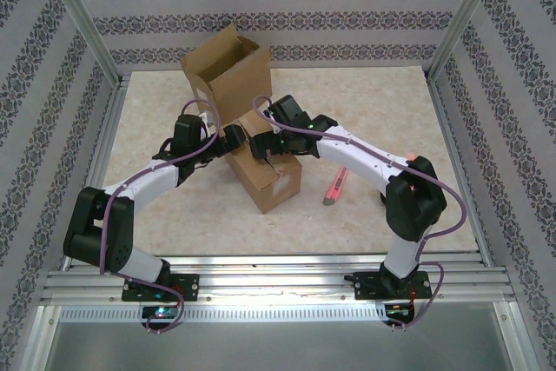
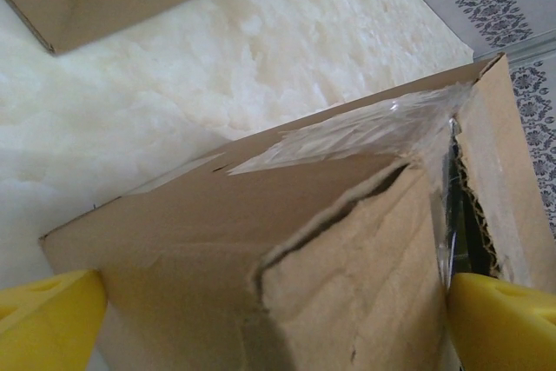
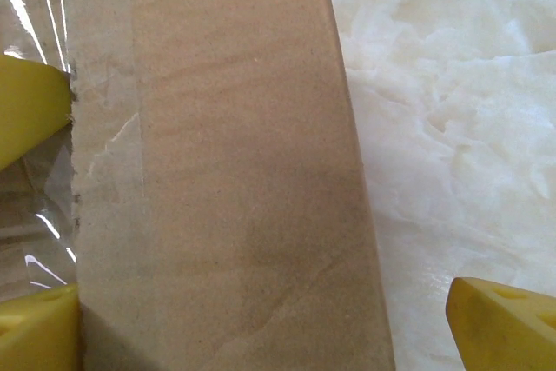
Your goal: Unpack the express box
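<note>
Over the taped top of the express box [image 1: 278,182], my left pincer [image 2: 276,319] and right pincer [image 3: 271,327] straddle it, jaws wide apart, gripping nothing. Closing off-centre, I judge, could crush the cardboard or tip the box.

You are working in a robotics lab test cell, not a lived-in room. Bare aluminium posts [image 1: 82,28] frame the space, and the walls between them are flat panels papered with striped floral wallpaper [image 1: 261,23], a staged backdrop. The work surface is a pale marbled tabletop [image 1: 373,102] boxed in by that frame. Along its near edge run slotted aluminium rails [image 1: 278,277], with the left arm [image 1: 148,184] and right arm [image 1: 365,158] bolted on, cables exposed.
</note>
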You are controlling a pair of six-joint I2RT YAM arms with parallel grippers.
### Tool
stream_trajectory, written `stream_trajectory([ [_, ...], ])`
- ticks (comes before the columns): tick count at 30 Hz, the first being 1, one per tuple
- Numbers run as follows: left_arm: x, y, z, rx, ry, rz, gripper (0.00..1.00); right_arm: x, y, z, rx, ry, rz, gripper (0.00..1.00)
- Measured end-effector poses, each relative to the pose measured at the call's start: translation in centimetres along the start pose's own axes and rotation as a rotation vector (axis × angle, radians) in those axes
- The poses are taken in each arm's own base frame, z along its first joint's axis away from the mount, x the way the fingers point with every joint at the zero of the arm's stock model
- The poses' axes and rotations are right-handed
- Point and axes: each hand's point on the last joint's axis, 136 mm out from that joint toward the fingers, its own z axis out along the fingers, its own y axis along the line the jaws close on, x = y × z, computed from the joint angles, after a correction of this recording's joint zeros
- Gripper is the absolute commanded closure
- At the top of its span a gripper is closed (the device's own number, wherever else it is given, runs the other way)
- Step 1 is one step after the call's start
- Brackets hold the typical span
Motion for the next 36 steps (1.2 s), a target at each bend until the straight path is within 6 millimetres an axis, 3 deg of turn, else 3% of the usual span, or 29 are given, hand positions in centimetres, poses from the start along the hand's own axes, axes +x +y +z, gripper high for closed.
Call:
stream_trajectory([
  [9, 0.1, 0.0, 0.0, 0.011, 0.003, -0.019, 0.00, -0.5, 0.1, -0.8, 0.090, -0.021, -0.048, 0.06],
  [27, 0.9, -0.1, 0.0, 0.075, 0.001, -0.010, 0.00, -1.3, 0.3, -2.1, 0.441, -0.050, -0.278, 0.15],
  [36, 1.4, -0.3, 0.5, 0.108, 0.021, -0.009, 0.00, -1.7, -0.3, -2.4, 0.513, -0.039, -0.322, 0.34],
])
